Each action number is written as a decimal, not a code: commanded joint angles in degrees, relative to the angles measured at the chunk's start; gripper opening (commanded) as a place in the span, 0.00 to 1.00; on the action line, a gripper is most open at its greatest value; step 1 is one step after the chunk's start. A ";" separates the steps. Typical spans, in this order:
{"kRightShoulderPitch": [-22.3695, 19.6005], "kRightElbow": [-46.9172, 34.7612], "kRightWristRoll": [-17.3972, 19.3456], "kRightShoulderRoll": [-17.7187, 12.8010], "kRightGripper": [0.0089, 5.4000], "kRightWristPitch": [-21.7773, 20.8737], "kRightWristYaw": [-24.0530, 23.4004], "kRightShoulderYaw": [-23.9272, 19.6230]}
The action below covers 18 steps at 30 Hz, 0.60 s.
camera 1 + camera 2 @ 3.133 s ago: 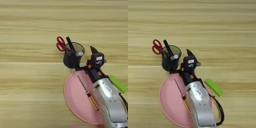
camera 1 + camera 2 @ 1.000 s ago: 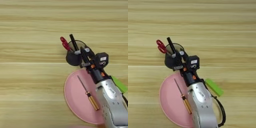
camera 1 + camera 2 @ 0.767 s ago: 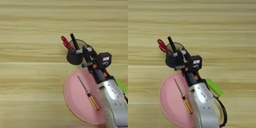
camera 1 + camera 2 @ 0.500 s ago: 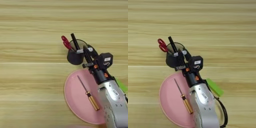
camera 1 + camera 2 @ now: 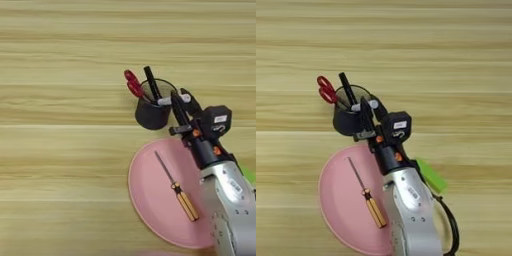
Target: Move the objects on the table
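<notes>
I see the table [image 5: 60, 150] filling both views, wider than anything on it. My right arm's silver forearm [image 5: 408, 210] comes up from the bottom edge and covers part of the pink plate [image 5: 338, 200], which lies just below and left of the gripper; I cannot see the plate's right side. A screwdriver [image 5: 366, 192] with an orange handle lies on the plate. A green object [image 5: 431, 176] pokes out from behind the arm, mostly hidden. The gripper [image 5: 368, 111] sits at the right rim of a black cup [image 5: 346, 120], its two black fingers straddling the cup wall, closed on it as far as I can judge. Inside the cup, left of the fingers, stand red-handled scissors [image 5: 326, 90], a slim black pen [image 5: 347, 87] and a marker [image 5: 358, 106], only its pale end showing.
</notes>
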 commanded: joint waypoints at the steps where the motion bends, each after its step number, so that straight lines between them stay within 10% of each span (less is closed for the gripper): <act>1: -2.56 -2.91 0.18 0.07 0.14 -2.06 -0.72 -0.46; 18: -1.85 -8.29 0.54 -0.53 0.14 -1.04 -1.55 -1.55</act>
